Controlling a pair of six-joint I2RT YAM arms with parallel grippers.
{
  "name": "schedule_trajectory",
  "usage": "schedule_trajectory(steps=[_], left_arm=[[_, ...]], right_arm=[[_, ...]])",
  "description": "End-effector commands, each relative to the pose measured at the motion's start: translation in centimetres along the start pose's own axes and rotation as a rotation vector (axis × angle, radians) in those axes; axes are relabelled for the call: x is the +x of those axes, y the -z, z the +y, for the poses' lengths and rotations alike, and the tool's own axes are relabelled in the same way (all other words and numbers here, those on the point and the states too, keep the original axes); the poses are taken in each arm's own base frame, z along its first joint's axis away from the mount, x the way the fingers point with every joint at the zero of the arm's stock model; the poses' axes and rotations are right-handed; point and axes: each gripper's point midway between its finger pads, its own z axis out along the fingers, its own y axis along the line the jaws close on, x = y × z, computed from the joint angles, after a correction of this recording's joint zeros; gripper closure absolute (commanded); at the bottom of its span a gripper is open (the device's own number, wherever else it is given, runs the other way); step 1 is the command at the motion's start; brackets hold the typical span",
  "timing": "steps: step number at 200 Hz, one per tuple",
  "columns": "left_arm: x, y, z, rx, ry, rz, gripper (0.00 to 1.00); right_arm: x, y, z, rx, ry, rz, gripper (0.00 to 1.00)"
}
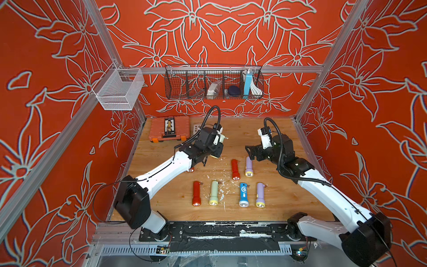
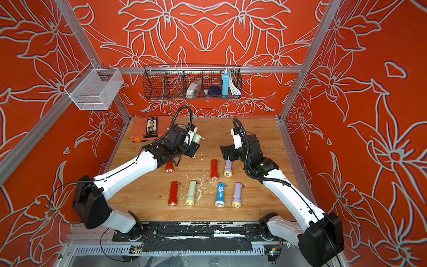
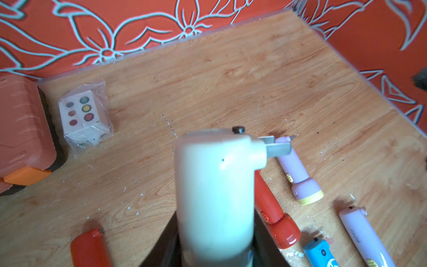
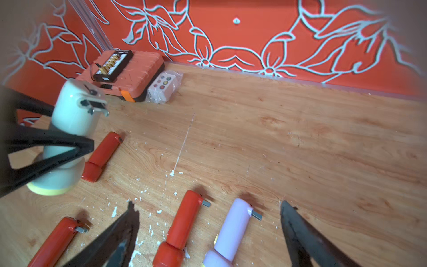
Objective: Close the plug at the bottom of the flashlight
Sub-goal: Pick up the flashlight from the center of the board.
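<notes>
Left tool (image 4: 69, 136) pinches the pale green flashlight (image 3: 215, 185), its plug (image 3: 277, 148) sticking out; right tool (image 4: 208, 204) hangs spread beside it.

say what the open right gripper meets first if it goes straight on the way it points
The right gripper would probably meet the bare wooden tabletop beyond the flashlights, toward the back; depth is unclear.
</notes>
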Motion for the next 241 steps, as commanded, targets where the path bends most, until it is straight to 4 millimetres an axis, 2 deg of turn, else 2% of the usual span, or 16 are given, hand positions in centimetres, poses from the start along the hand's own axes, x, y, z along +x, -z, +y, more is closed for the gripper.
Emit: schedule_trajectory(steps=[1,22,43,69,92,124,130,134,152,187,241], left_arm=[[-4.1,2.6,-0.1,0.075,-0.002,-0.213,1.0],[-3.9,4.2,0.1,0.125,-0.006,-0.242,1.0],[-3.2,5.4,0.1,0.183,-0.022,-0.279,1.0],[-1.7,7.0,-1.1,0.31,-0.097,-0.356,1.0],[-0.4,8.4,-2.0,0.396,-0.154,-0.403,1.0],[1.4,10.3,-3.0,0.453,-0.258,-0.456,1.0],[1.9,10.3,-3.3,0.477,-0.266,-0.453,1.0],[1.6,11.4,-3.7,0.493,-0.284,-0.484,1.0],[2.2,12.6,-4.7,0.557,-0.319,-0.517,1.0],[2.9,13.1,-5.3,0.595,-0.354,-0.559,1.0],[2.8,13.6,-6.3,0.671,-0.364,-0.575,1.0]], right_arm=[[-3.1,0.3,1.6,-0.088,0.058,-0.095,0.02],[-3.9,0.1,2.4,-0.132,0.073,-0.097,0.02],[-4.7,-0.1,4.0,-0.22,0.103,-0.08,0.04],[-6.0,0.2,6.4,-0.356,0.122,-0.088,0.08],[-7.1,1.2,8.7,-0.494,0.144,-0.118,0.08],[-8.0,3.8,12.1,-0.73,0.183,-0.136,0.11],[-8.0,4.3,12.6,-0.769,0.186,-0.134,0.11],[-8.1,4.7,13.0,-0.797,0.19,-0.136,0.12],[-8.1,6.0,14.3,-0.904,0.198,-0.136,0.14],[-7.5,7.3,16.2,-1.029,0.218,-0.097,0.16],[-6.2,7.0,18.3,-1.13,0.222,-0.022,0.22]])
